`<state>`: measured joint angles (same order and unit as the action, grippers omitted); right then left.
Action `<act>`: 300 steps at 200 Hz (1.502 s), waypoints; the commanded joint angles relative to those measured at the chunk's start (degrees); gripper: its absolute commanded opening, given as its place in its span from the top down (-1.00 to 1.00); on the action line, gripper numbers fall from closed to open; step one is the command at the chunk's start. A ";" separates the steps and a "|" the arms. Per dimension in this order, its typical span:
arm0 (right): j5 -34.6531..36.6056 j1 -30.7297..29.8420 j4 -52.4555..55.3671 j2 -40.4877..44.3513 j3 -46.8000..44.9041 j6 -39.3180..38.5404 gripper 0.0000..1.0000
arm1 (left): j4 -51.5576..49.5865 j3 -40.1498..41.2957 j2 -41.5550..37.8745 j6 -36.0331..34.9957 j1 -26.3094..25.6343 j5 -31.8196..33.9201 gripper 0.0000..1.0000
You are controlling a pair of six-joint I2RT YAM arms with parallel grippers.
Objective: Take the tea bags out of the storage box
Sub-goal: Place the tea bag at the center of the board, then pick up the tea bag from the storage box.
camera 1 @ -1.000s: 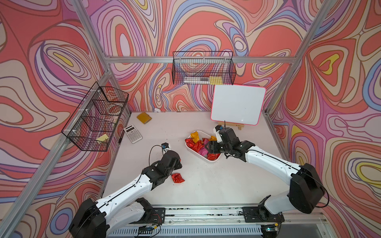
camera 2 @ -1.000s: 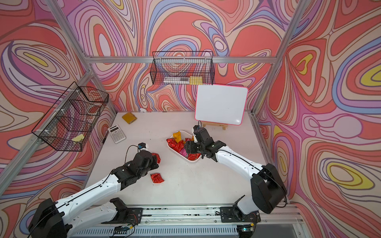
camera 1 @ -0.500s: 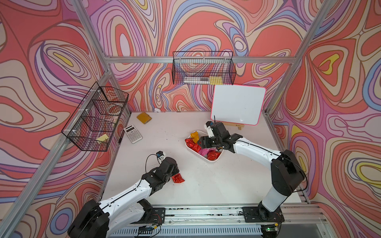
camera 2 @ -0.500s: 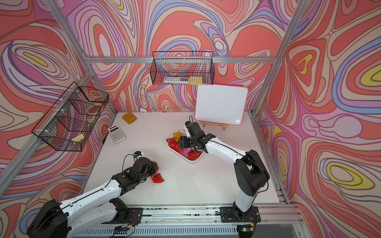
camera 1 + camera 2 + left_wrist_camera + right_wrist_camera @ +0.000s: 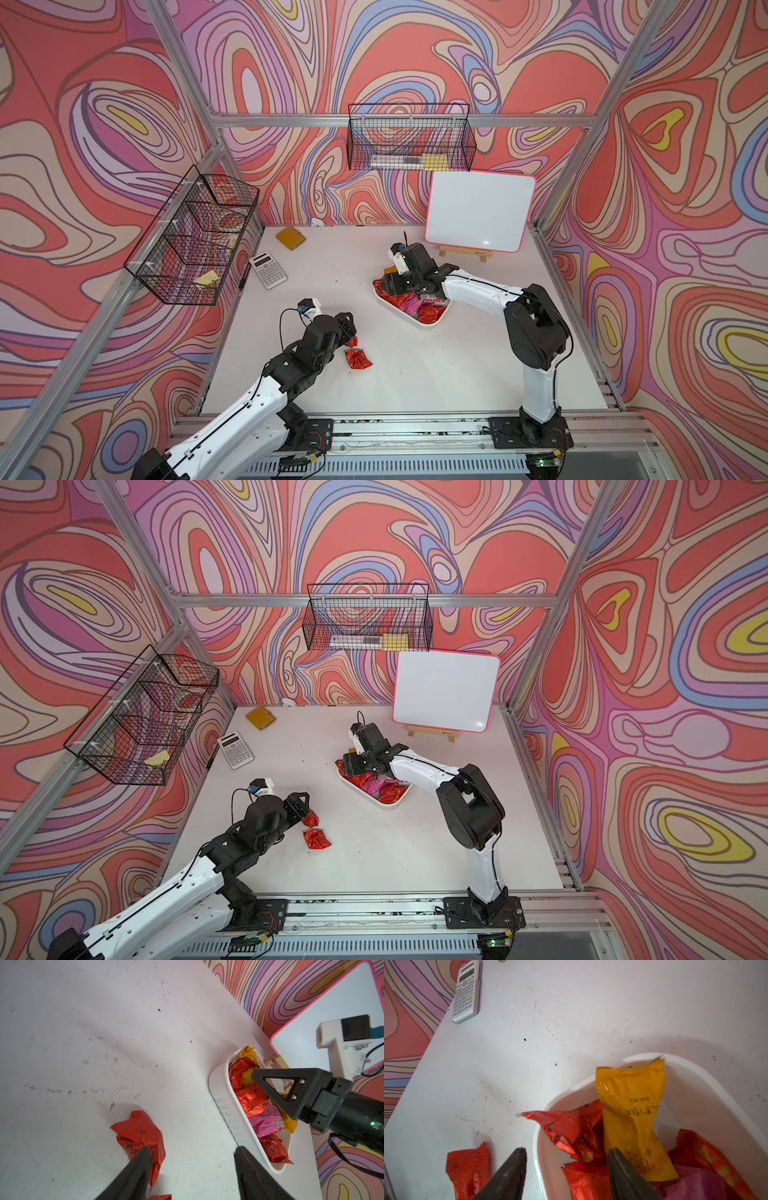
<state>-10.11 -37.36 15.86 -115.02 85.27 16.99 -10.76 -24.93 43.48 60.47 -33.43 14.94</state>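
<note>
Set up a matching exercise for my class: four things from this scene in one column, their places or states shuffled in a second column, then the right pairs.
1. calculator
2. whiteboard
3. pink tea bag
4. left gripper

A. open, above the table
B. inside the box
C. lying flat on the table
D. propped on a wooden stand

Pairs: 1-C, 2-D, 3-B, 4-A

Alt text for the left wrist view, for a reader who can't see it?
The left claw hangs open over a white table, a crumpled red tea bag lying by one finger. Alongside, a white box holds red, yellow and pink tea bags, with the right claw reaching over it and a pink-edged whiteboard behind.
</note>
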 commanded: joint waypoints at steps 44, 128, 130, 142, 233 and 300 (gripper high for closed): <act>-0.41 -0.17 -0.55 -5.62 5.40 -2.15 -0.15 | 0.79 -0.47 -0.20 1.03 1.00 -2.72 -0.37; -1.41 -0.44 -1.53 -5.24 5.19 -2.83 0.57 | 2.13 -0.75 0.85 1.10 1.08 -3.52 -0.37; -1.41 -0.43 -1.53 -5.11 5.17 -2.91 0.61 | 2.19 -0.74 0.89 1.13 1.08 -3.52 -0.37; -1.32 -0.39 -1.53 -4.58 4.97 -3.40 0.72 | 2.48 -0.82 1.06 1.05 1.09 -3.45 -0.37; 0.09 -0.40 -4.84 3.64 0.77 -3.99 0.94 | 6.88 -0.11 3.27 2.21 3.36 -5.40 -0.36; -1.39 -0.45 -12.74 9.18 -3.17 -3.79 0.94 | 10.59 2.03 4.68 4.48 6.00 -7.64 -0.35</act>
<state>-10.74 -37.56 6.96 -108.20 83.40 13.13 -2.39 -23.62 47.79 64.16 -28.10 8.34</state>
